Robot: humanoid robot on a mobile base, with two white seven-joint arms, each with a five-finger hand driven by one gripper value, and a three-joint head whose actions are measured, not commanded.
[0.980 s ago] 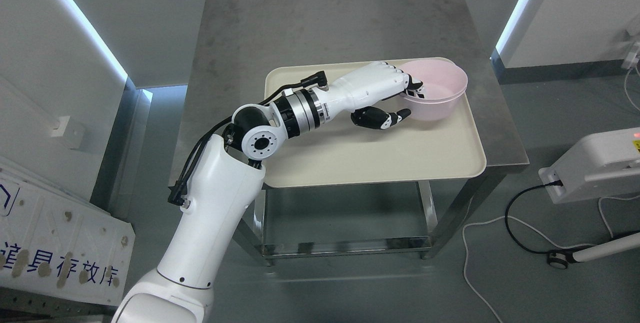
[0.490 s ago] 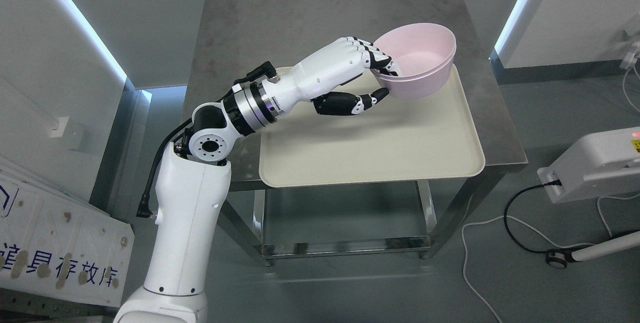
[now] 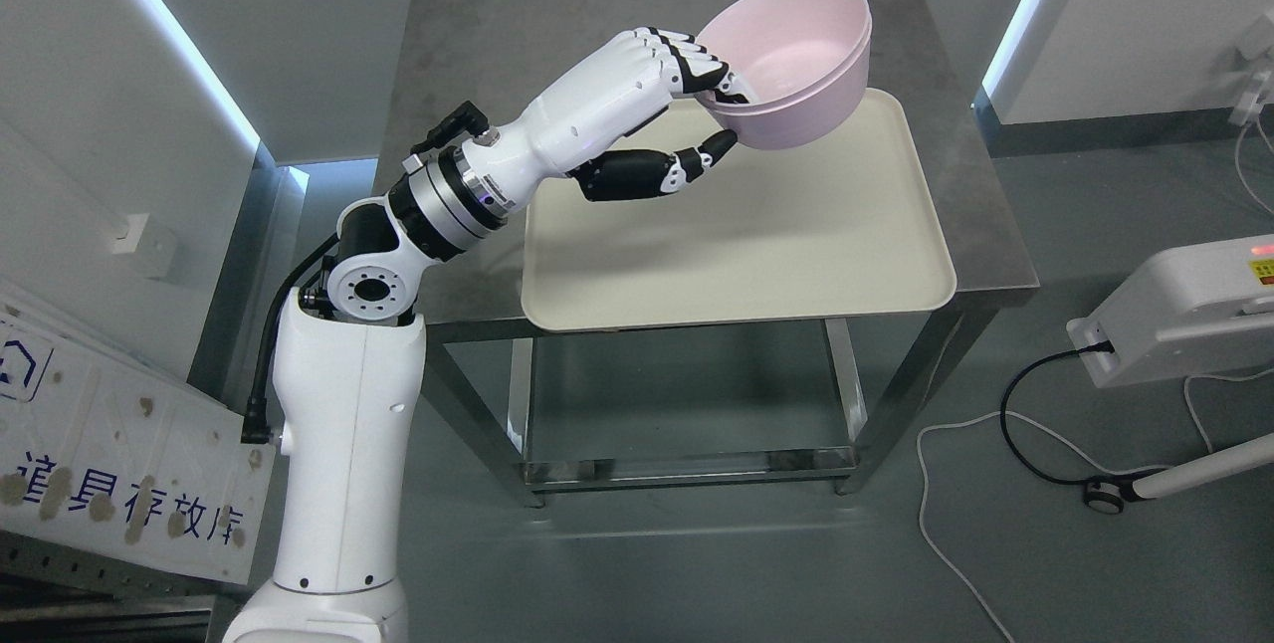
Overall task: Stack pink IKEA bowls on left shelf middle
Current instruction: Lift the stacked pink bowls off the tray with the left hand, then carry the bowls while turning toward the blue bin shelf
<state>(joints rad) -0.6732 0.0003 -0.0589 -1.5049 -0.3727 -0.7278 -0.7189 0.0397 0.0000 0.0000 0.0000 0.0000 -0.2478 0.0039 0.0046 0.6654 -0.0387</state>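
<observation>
My left hand (image 3: 709, 110) is shut on the near rim of the pink bowls (image 3: 796, 61), fingers hooked inside and the thumb pressed under the outer wall. Two rims show, one nested in the other. The bowls hang tilted in the air above the far edge of the cream tray (image 3: 756, 255), their opening turned toward me. The left arm rises from the lower left of the head view. No right arm shows.
The tray lies on a steel table (image 3: 498, 76) with an open lower frame. A white device (image 3: 1184, 320) with cables stands on the floor at the right. A white signboard (image 3: 109, 464) leans at the lower left.
The left hand has lifted the pink bowls off the tray and carried them up and slightly left. The view has shifted a little too.
</observation>
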